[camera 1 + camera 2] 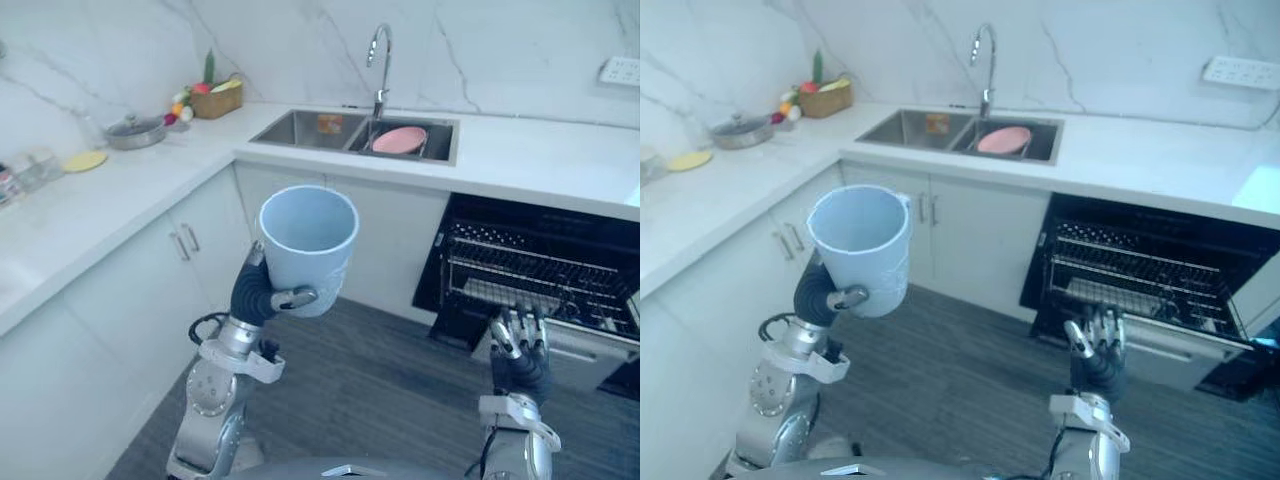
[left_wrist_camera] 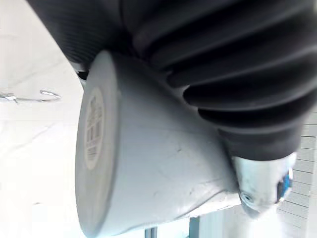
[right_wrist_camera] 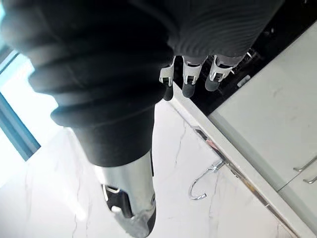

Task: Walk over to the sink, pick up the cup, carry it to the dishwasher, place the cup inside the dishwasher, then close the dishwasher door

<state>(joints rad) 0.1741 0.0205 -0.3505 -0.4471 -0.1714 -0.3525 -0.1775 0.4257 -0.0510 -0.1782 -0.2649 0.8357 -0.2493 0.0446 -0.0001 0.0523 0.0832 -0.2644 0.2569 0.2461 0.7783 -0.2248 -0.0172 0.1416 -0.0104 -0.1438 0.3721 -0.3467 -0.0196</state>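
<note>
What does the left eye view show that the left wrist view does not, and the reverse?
Left eye view: the open mouth of the cup, the sink with a pink plate, the open dishwasher and the right hand, open. Left wrist view: the round label on the cup's base. Both: the cup, gripped by the left hand.

Kitchen — marble counter (image 1: pixel 520 150), steel sink (image 1: pixel 290 130), tap (image 1: pixel 378 60), white cabinets (image 1: pixel 130 290); open dishwasher (image 1: pixel 540 260)

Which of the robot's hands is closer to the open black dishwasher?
Right. The right hand is raised just in front of the open black dishwasher; the left hand grips the pale blue cup farther left, by the white cabinets.
</note>
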